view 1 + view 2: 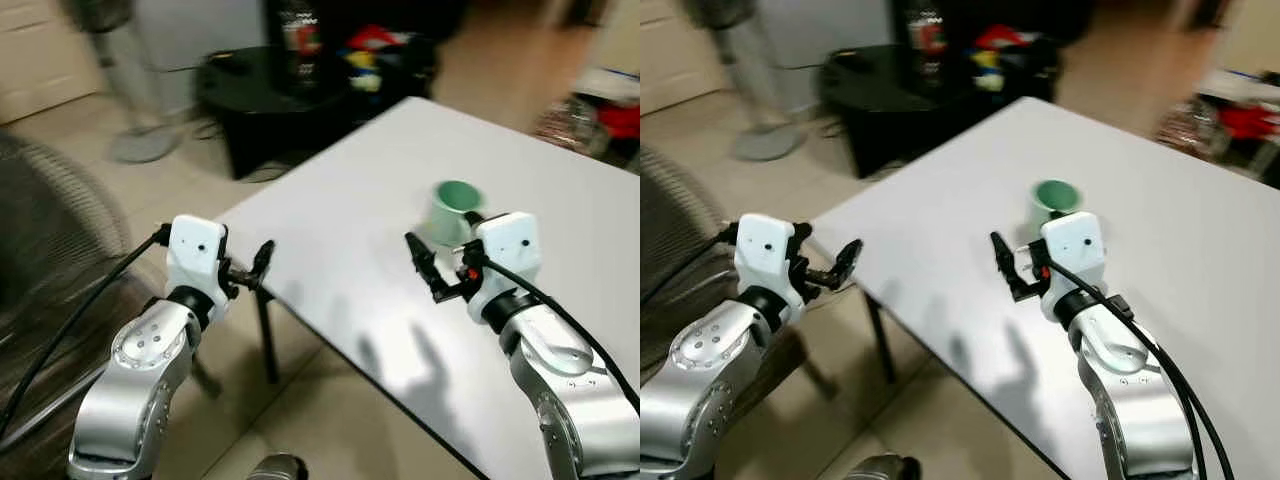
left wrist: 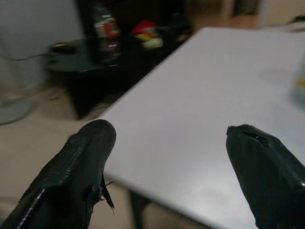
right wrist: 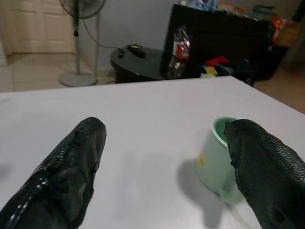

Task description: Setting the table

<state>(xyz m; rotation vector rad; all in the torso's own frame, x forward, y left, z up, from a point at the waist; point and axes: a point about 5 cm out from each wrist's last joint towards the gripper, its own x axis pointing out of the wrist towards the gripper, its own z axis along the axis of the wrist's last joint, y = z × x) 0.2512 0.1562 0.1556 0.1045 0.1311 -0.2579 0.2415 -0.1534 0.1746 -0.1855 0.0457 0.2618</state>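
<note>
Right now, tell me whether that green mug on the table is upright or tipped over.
Upright. The green mug stands on its base on the white table with its open mouth facing up. The right gripper hovers beside it, fingers apart.

One green mug [image 1: 455, 208] stands on one white table [image 1: 560, 300]. Two grippers are present, the left gripper [image 1: 262, 262] and the right gripper [image 1: 424, 268], each with two black fingers. One black round side table [image 1: 262, 95], one standing fan [image 3: 78, 43]
</note>
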